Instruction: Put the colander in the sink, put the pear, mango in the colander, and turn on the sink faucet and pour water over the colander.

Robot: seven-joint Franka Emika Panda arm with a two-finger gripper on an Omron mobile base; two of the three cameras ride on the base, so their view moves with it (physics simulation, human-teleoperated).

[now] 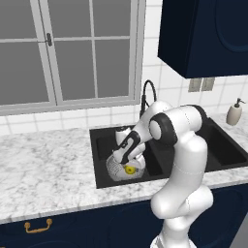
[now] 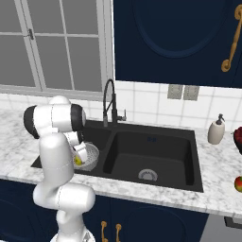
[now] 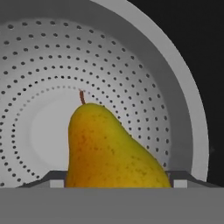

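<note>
Pear (image 3: 109, 148): yellow-orange, speckled, brown stem, sits btwn the wide-spread jaws; grip unclear. Hand view shows colander (image 3: 144, 87) holes; base views show it in black sink (image 2: 189, 156).

The white arm is covering most of the round silver-grey perforated metal colander (image 1: 117, 169) in the left base view, leaving just its lower wall and a patch of the yellow-orange speckled pear (image 1: 129, 169) showing. In the hand view the grey band is cutting off the pear's base, so whether the dark finger tips (image 3: 56, 180) are touching it cannot be told (they are barely peeking up). A red-and-yellow fruit (image 2: 238, 184) is being clipped by the right base view's edge.
</note>
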